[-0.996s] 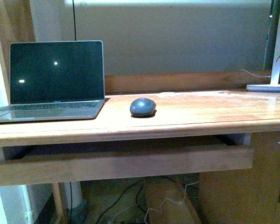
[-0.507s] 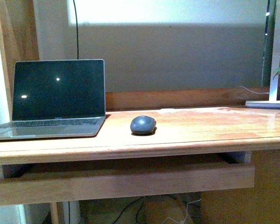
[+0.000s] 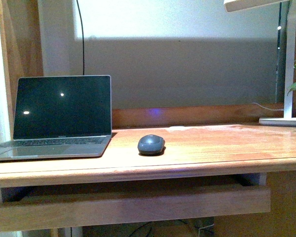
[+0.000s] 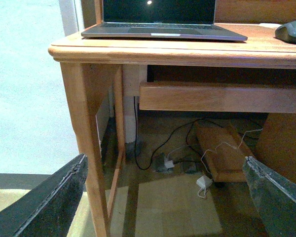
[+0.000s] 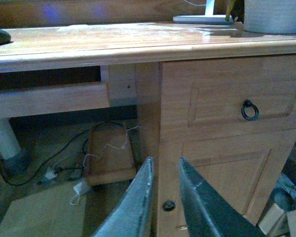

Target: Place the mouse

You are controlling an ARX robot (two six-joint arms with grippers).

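The mouse (image 3: pixel 151 144) was seen lying flat on the wooden table (image 3: pixel 212 148), just to the right of an open laptop (image 3: pixel 59 118) whose screen was dark, and close to but apart from the laptop's front corner. Neither arm was visible in the front view. In the left wrist view the left claw (image 4: pixel 163 197) was held low, below the tabletop and in front of the table leg (image 4: pixel 86 138), with its fingers (image 4: pixel 54 197) spread wide and nothing between them; the mouse (image 4: pixel 291 31) showed only at the far edge of that picture. In the right wrist view the right claw (image 5: pixel 163 202) was likewise held below the table edge, facing a drawer front with a ring pull (image 5: pixel 249 110), its fingers (image 5: pixel 133 202) drawn nearly together with only a narrow gap and nothing gripped. It was judged that the mouse had not yet been picked up, so the step in hand was taken to be the reach. To do it well, an arm would have to be raised clear of the table edge first, then brought down over the domed top, and the smooth sides pinched squarely across the narrow width so that the mouse would not slip out. The laptop should be given room during the approach.
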